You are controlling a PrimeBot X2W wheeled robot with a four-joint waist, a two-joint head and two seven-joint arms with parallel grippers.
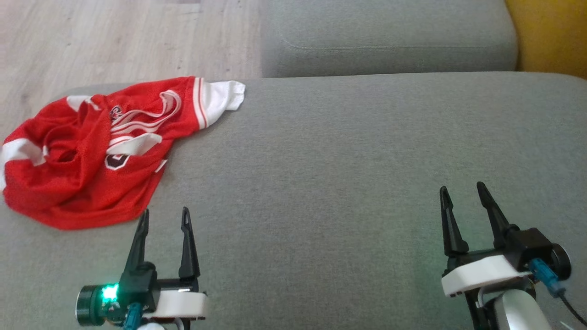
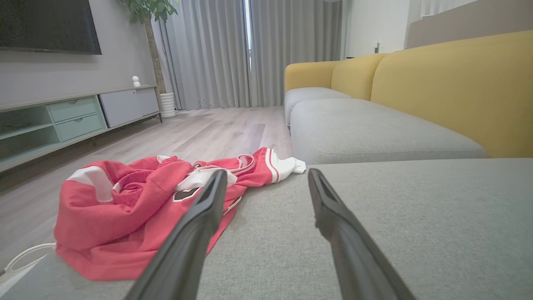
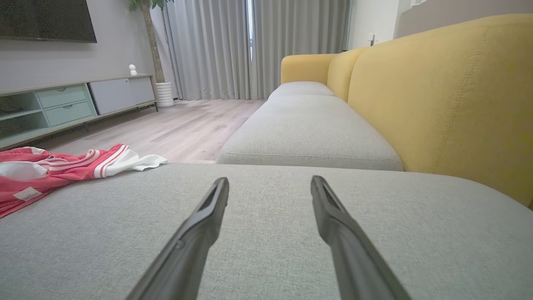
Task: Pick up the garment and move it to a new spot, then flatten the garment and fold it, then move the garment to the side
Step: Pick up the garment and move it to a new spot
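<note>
One crumpled red-and-white mesh jersey [image 1: 91, 156] lies at the far left corner of the grey sofa cushion [image 1: 348, 174], just ahead of the left gripper [image 1: 165, 214]. Both grippers are spread and empty, the right gripper [image 1: 462, 188] well apart from the jersey.

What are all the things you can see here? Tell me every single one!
garment: one, red with white trim, crumpled at the left end of the nearest seat cushion
seat cushions: three, grey, in a row leading away from the robot
sofa back: one, yellow, along the cushions' right side
floor: one, pale wood, left of the sofa
television: one, dark, on the wall
cabinet: one, pale green and white, under the television
plant: one, green, white pot, beside the curtains
curtains: one set, grey, far end
left gripper: one, dark, open, near the garment's edge
right gripper: one, dark, open, over bare cushion
</note>
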